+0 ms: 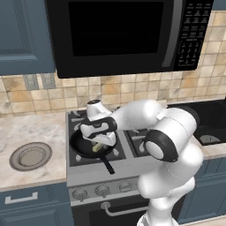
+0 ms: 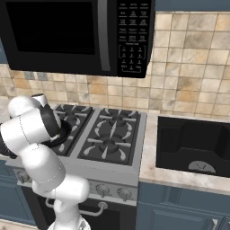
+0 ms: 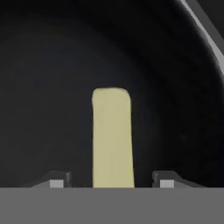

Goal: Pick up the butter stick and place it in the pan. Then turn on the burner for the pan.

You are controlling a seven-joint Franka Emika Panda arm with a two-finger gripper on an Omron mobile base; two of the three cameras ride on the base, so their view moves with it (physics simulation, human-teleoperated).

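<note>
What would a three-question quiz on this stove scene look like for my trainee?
1. True or false: the butter stick lies between the end effector's fingertips, over the pan's black floor.
2. On which side of the stove does the pan sit, seen from the front? A) left B) right C) neither, it sits on the counter
3. Fill in: the round grey ____ rests on the counter left of the stove.

Key: 1 true. 2 A. 3 plate.
</note>
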